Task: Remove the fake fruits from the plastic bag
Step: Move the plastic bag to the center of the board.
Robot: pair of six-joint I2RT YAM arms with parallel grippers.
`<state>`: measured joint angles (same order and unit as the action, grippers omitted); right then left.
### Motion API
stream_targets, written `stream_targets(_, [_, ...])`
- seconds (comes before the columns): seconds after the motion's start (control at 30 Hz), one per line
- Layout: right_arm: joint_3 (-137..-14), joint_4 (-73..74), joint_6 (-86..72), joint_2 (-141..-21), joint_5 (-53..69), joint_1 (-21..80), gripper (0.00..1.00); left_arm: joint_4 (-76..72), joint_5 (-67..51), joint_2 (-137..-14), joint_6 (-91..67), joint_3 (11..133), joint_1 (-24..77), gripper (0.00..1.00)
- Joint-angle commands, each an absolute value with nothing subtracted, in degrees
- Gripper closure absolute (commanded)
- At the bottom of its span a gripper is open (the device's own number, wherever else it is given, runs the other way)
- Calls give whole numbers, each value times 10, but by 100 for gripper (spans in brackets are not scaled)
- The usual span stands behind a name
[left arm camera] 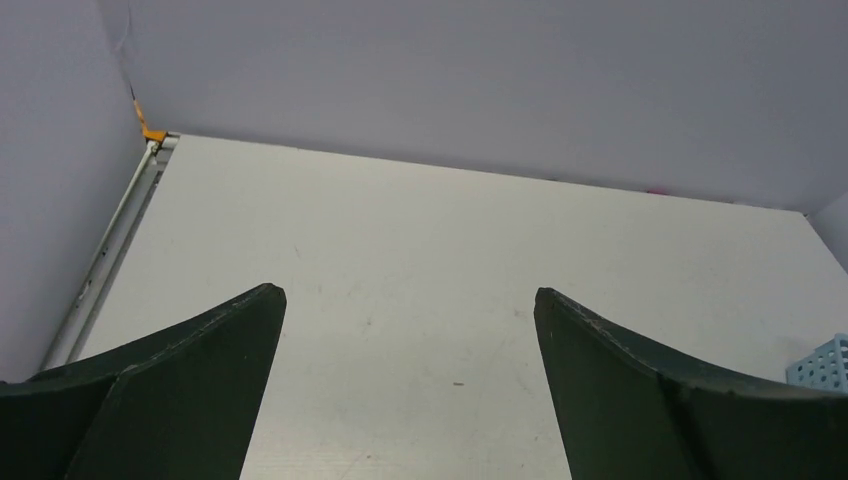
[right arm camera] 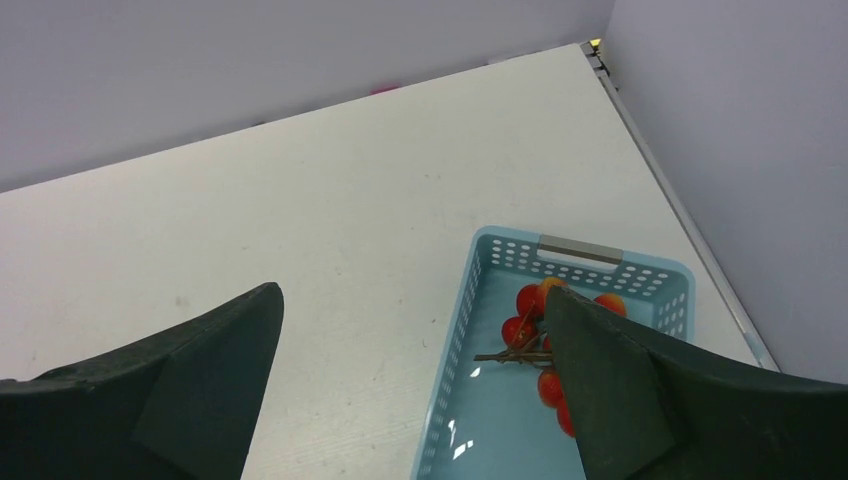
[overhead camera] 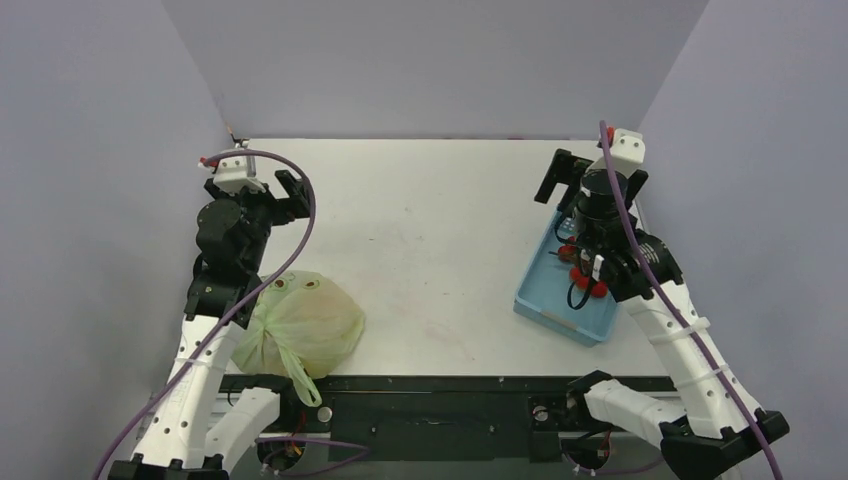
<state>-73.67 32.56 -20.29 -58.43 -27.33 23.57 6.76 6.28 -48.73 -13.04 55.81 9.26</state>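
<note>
Plastic bag (overhead camera: 310, 320), lower left of overhead view: slumped and rounded (contents hidden). Fake fruits (right arm camera: 518, 330), red cluster on a twig: inside blue basket (right arm camera: 600, 275), lower right, presumably the drop-off spot. Left gripper (left arm camera: 405, 300), right gripper (right arm camera: 412, 300): fingers spread wide, holding nothing.

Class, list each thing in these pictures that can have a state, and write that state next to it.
left gripper: fingers apart, holding nothing.
right gripper: fingers apart, holding nothing.
plastic bag: slumped on the table, bulging, contents hidden.
fake fruits: red cluster on a twig, lying in the basket.
blue basket: upright on the table.
</note>
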Motion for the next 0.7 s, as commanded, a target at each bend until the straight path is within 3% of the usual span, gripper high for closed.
stream_targets(0.0, [-725, 296, -235, -614, -302, 267, 0, 52, 45, -498, -151, 534, 81, 5])
stream_targets(0.4, [-683, 241, -384, -710, -258, 353, 0, 28, 103, -500, -172, 491, 81, 5])
stream_targets(0.67, [-672, 121, -417, -794, -188, 455, 0, 74, 154, -555, -182, 521, 72, 5])
